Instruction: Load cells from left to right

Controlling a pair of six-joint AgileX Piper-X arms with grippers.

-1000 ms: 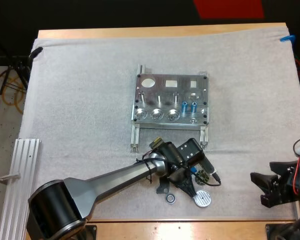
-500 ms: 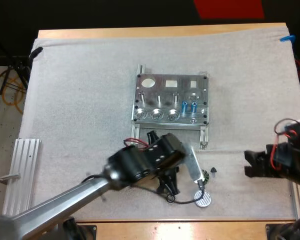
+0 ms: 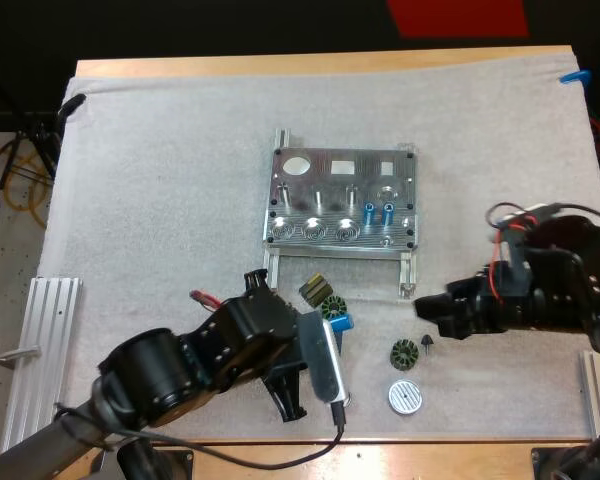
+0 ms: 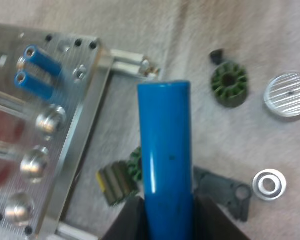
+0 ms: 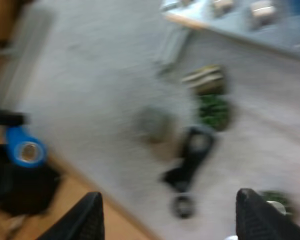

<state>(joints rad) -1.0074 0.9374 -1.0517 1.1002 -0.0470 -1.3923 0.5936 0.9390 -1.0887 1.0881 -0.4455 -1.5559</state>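
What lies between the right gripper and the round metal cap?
A green toothed ring and a small dark cone lie between the right gripper and the round metal cap, as the high view shows.

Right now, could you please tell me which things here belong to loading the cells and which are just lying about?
For the job: metal fixture, two loaded blue cells, blue cell in my left hand.
Lying about: green toothed ring, ribbed silver cap, silver washer, dark bracket.
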